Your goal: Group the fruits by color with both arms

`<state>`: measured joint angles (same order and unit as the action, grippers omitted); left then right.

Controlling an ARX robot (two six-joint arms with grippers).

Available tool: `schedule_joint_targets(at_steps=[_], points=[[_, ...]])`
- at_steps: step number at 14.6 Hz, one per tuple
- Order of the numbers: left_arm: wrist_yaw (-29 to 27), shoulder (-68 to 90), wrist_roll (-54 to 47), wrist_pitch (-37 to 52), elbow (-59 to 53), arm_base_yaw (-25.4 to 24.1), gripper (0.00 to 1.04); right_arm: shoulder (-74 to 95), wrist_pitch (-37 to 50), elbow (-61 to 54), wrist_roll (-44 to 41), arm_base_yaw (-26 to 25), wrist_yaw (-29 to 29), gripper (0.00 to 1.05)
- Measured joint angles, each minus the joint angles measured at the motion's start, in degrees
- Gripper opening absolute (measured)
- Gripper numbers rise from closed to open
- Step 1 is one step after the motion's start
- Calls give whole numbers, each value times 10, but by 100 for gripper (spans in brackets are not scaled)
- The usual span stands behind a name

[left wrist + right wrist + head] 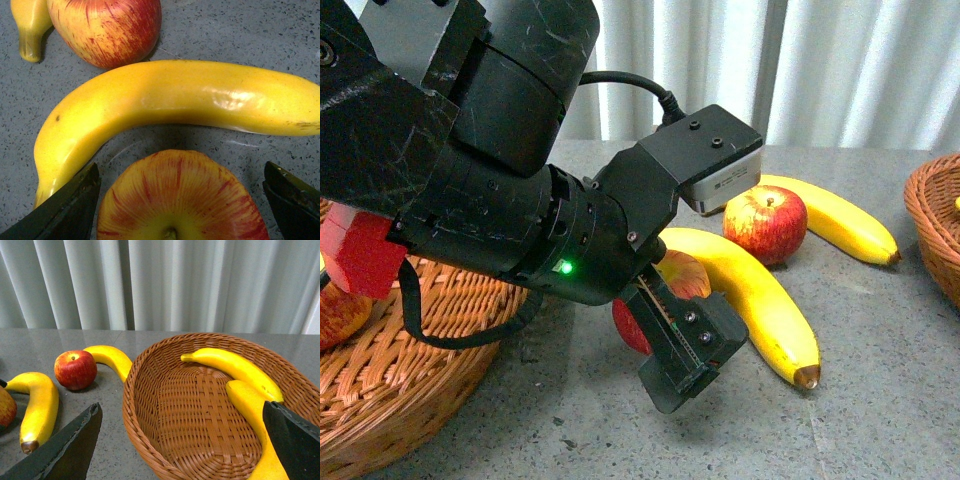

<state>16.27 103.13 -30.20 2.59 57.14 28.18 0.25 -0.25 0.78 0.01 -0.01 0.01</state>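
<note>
My left gripper (688, 352) is open and lowered around a red-yellow apple (682, 275) on the grey table. In the left wrist view the apple (180, 200) lies between the open jaws of the left gripper (181, 171), its stem dimple facing the camera. A long yellow banana (175, 100) lies just beyond it and also shows in the front view (760, 300). A second apple (766, 222) and a second banana (845, 222) lie farther back. My right gripper (180, 412) is open and empty over a wicker basket (135, 390) that holds two bananas (235, 365).
A wicker basket (400, 370) at the front left holds an apple (335, 315). The right basket's rim (930, 225) shows at the right edge. White curtains hang behind the table. The right wrist view also shows the far apple (75, 369) and the two table bananas (37, 405).
</note>
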Motion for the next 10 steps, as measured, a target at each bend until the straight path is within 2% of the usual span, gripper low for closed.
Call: schedule_joint_targets(at_steps=[2,4,10], points=[[0,0,2,-1,1,0,79,0,0,0,0,0,0,98],[-2,0,5,-3,2,0,70,0,0,0,0,0,0,98],[-45,-45,52,21,7,-9,68,0,0,0,0,0,0,98]])
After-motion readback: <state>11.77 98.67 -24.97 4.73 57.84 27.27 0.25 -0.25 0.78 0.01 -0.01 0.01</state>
